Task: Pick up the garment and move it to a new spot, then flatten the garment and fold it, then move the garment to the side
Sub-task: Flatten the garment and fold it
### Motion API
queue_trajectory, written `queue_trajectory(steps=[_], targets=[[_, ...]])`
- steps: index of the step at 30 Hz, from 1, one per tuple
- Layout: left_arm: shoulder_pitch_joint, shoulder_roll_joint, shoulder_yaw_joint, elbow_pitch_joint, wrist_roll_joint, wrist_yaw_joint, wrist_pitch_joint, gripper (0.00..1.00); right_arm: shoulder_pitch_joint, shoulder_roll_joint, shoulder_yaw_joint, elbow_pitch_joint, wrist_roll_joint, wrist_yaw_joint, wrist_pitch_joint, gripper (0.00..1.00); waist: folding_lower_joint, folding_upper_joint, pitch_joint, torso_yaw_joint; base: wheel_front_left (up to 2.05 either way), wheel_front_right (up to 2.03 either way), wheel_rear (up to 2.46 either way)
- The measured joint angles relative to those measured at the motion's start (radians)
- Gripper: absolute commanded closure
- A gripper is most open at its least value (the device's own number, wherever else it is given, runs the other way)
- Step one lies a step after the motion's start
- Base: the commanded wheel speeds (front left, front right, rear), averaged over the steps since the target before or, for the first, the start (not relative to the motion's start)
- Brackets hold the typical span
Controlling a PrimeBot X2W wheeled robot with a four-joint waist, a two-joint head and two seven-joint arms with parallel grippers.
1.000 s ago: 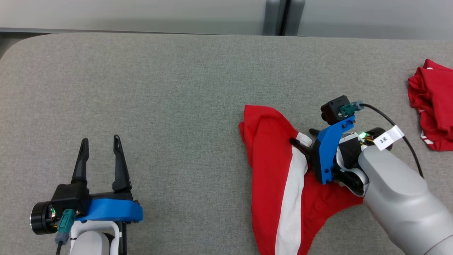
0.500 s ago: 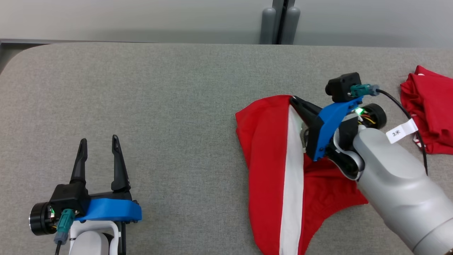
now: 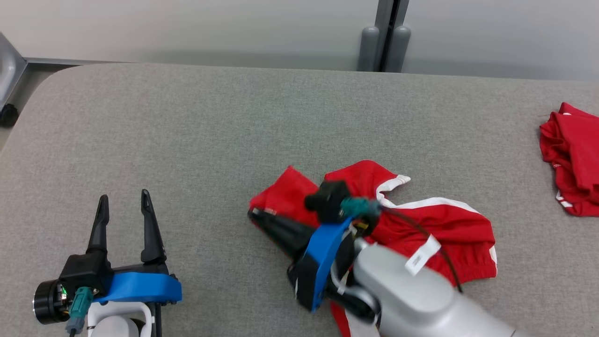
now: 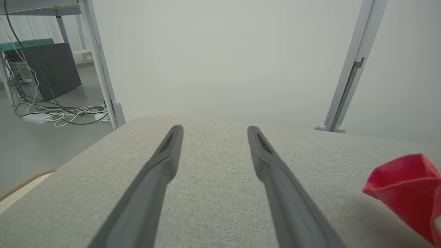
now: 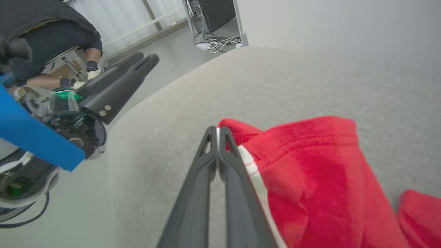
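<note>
On the table [image 3: 187,117], the right claw [image 3: 255,216] is clenched on the hemmed edge of the soft, light, drape-prone garment [image 3: 440,224]; the left claw [image 3: 122,199] gapes empty.

No readable text or labels

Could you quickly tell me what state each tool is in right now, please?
Left tool: open, holding nothing.
Right tool: shut on a corner of the red garment.

Garment [image 3: 435,224] on table [image 3: 234,131], right of centre, near side. Right gripper [image 3: 255,215] at its left edge. Left gripper [image 3: 122,201] near left, well apart. Second cloth heap [image 3: 573,164] at right edge.
</note>
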Motion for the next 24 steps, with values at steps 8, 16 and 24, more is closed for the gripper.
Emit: queue_trajectory(steps=[8,16,24], targets=[[0.004,0.0,0.005,0.003,0.0,0.005,0.0,0.0,0.04,0.022,0.079,0.013,-0.007,0.0,-0.076,0.0,0.0,0.0,-0.007,-0.012,0.0,0.0,0.0],[0.038,0.001,0.032,0.003,0.009,-0.004,0.0,0.0,0.013,-0.104,-0.049,0.017,-0.009,0.0,-0.14,0.0,0.0,0.0,-0.039,-0.067,0.0,0.0,0.0],[0.059,0.0,0.043,-0.012,0.017,-0.005,0.0,0.0,0.104,-0.309,-0.202,-0.017,-0.057,0.0,-0.15,0.0,0.0,0.0,-0.058,-0.122,0.0,0.0,0.0]])
